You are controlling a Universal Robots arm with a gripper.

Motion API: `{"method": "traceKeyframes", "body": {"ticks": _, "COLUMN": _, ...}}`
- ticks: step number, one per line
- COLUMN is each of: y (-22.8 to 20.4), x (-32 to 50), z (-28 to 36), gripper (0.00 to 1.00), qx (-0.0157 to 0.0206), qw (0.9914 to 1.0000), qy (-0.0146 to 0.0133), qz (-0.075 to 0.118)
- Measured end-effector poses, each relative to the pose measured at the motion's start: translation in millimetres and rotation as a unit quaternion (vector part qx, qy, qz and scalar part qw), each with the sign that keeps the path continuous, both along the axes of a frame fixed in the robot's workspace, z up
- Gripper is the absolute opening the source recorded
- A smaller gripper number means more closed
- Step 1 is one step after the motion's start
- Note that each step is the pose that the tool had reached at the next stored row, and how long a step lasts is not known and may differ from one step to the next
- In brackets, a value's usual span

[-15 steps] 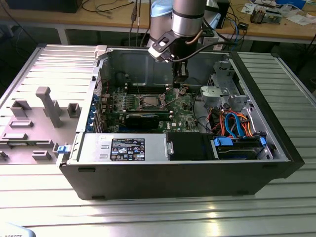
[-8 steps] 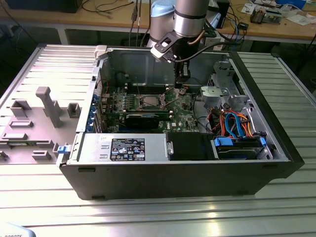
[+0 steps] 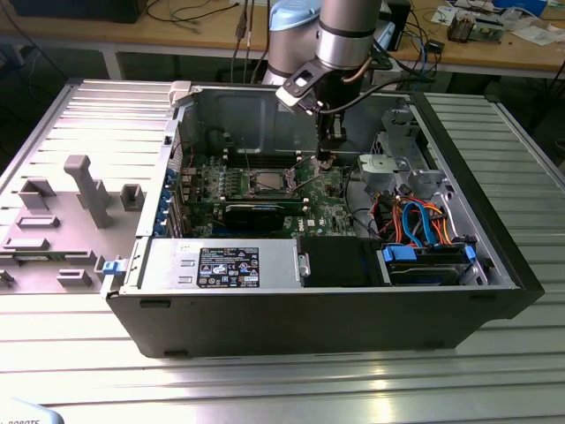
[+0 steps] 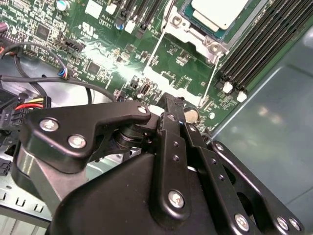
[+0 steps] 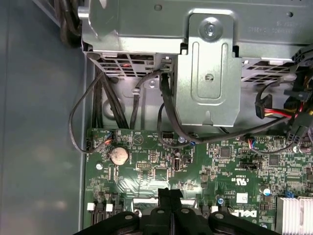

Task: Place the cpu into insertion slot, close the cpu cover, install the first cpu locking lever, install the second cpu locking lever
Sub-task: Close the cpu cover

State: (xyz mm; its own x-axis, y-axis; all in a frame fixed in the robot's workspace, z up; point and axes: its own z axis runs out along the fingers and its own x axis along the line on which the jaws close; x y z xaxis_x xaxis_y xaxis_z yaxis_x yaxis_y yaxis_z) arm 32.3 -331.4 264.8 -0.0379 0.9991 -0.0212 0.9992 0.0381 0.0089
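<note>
The cpu (image 4: 218, 11) shows its silver-grey top, lying flat in the insertion slot (image 3: 267, 183) on the green motherboard. The cpu cover (image 4: 195, 35), a silver frame, lies around it. Two thin wire levers (image 4: 155, 49) (image 4: 209, 83) stick out from the socket's end towards my gripper; they are not latched. My gripper (image 4: 168, 100) hangs just above the board a short way to the exterior view's right of the socket (image 3: 327, 159). Its black fingers (image 5: 169, 195) are pressed together and shut, with nothing between them.
Black memory slots (image 4: 259, 44) run beside the socket. A coin battery (image 5: 119, 155) sits near the fingertips. A metal drive cage (image 5: 208, 73) with black cables (image 5: 166, 112) stands behind. An expansion card (image 3: 256, 212), power supply (image 3: 221, 265) and blue-orange cables (image 3: 424, 221) fill the case.
</note>
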Motion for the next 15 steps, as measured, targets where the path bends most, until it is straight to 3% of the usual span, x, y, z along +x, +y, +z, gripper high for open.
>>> {"method": "traceKeyframes", "body": {"ticks": 8, "y": 0.2, "x": 9.7, "z": -5.7, "gripper": 0.11, "qx": 0.0001, "qw": 1.0, "qy": 0.0009, "qz": 0.0}}
{"method": "traceKeyframes", "body": {"ticks": 13, "y": 0.1, "x": 10.5, "z": -15.0, "gripper": 0.11, "qx": 0.0, "qw": 0.99999, "qy": 0.0051, "qz": 0.0}}
{"method": "traceKeyframes", "body": {"ticks": 15, "y": 0.1, "x": 11.0, "z": -17.4, "gripper": 0.11, "qx": 0.0, "qw": 0.99999, "qy": 0.0054, "qz": 0.0}}
